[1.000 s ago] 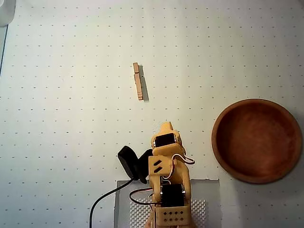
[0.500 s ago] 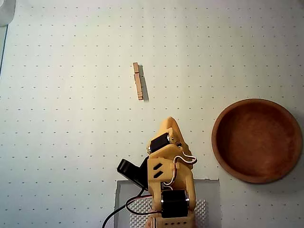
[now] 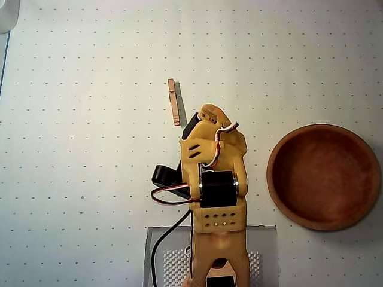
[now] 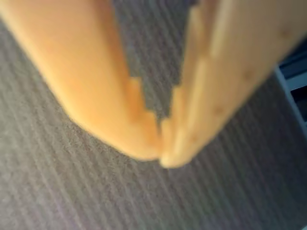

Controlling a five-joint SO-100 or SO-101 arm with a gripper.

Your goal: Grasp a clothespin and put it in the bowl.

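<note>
The work surface was a white sheet marked with a regular grid of small dots, evenly lit, with short soft shadows. A grey perforated plate lay at the bottom edge of the overhead view. The wrist view showed a blurred, grey, finely striped surface.

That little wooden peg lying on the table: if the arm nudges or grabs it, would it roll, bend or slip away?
The clothespin lies flat and looks slim and flat-sided, so it probably slides or spins rather than rolls. Being wood, it likely stays stiff. It looks light beside the bowl, so a glancing touch from the gripper might skid it across the smooth table.
</note>
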